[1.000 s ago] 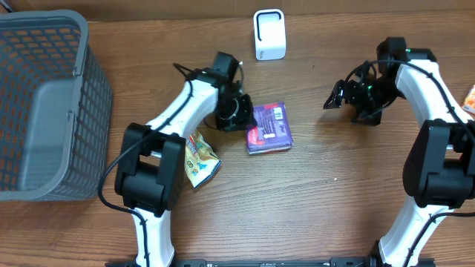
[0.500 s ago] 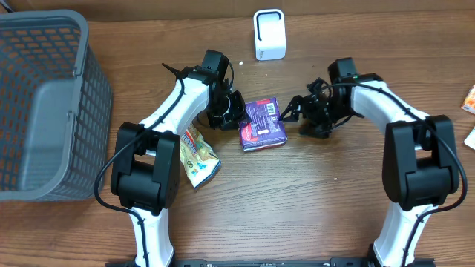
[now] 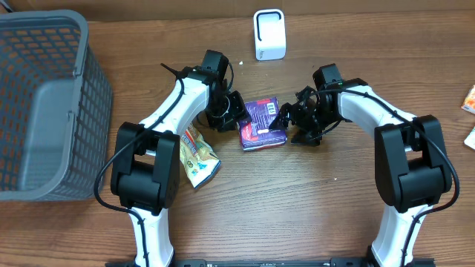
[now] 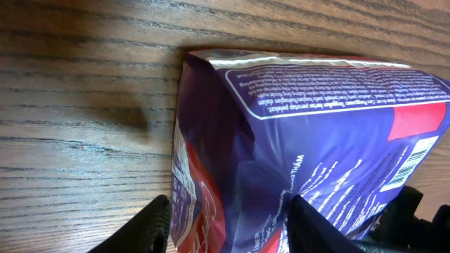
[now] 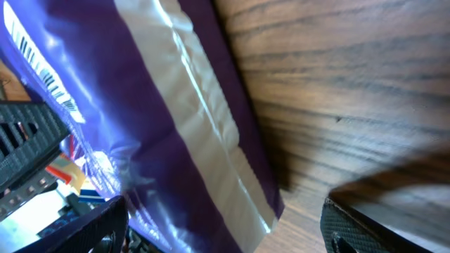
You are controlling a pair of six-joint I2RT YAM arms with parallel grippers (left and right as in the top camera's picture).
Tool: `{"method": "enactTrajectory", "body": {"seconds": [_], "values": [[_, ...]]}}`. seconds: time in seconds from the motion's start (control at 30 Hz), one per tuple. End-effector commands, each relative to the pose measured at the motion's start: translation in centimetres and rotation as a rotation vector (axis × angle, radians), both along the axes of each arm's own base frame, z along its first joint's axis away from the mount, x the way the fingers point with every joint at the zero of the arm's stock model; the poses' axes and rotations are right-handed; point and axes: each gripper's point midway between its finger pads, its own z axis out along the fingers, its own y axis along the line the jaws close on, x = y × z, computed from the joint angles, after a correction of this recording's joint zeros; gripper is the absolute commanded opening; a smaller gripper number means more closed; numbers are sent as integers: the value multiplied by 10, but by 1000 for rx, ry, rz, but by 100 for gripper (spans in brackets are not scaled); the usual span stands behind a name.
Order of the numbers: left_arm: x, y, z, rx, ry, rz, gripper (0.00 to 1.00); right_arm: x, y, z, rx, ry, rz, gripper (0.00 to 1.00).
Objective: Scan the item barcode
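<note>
The left claw [image 3: 231, 112] sits at the left end of the purple packet [image 3: 263, 124]. In its wrist view its two dark fingers [image 4: 159, 223] stand part-way apart with the packet's folded end between them. Whether they press on the wrapper or only flank it I cannot tell. The right claw [image 3: 294, 123] is at the packet's opposite, right end. Its fingers [image 5: 77, 228] are spread wide, one against the purple wrapper and the other over bare wood, so it grips nothing. The packet lies flat on the table [image 3: 319, 211] between the two claws, near the middle and a little toward the far side. It is tilted slightly, with red patches, white print and a silvery seam along it. A barcode [image 4: 415, 159] shows near the packet's far end in the left wrist view. Farther back, a white scanner [image 3: 269, 34] stands upright at the table's far edge, well apart from the packet. A yellow and blue snack packet [image 3: 201, 159] lies beside the left arm's lower link. A grey mesh basket [image 3: 46, 104] fills the left side of the table. Orange wrappers [image 3: 469, 99] peek in at the right edge.
</note>
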Motion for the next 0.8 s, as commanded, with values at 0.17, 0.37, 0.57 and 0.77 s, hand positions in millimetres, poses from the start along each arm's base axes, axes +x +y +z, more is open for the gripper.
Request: {"method": "enactTrajectory", "body": {"seconds": [0.17, 0.37, 0.57, 0.77], "values": [[-3, 5, -7, 47, 14, 9, 49, 33, -10, 1, 17, -131, -41, 88], [-5, 8, -9, 64, 24, 14, 48, 35, -6, 6, 60, -154, -22, 88], [-6, 10, -10, 79, 31, 22, 78, 25, 16, 3, 34, -155, 27, 87], [4, 6, 4, 6, 1, 6, 94, 43, 2, 3, 16, -192, -30, 87]]}}
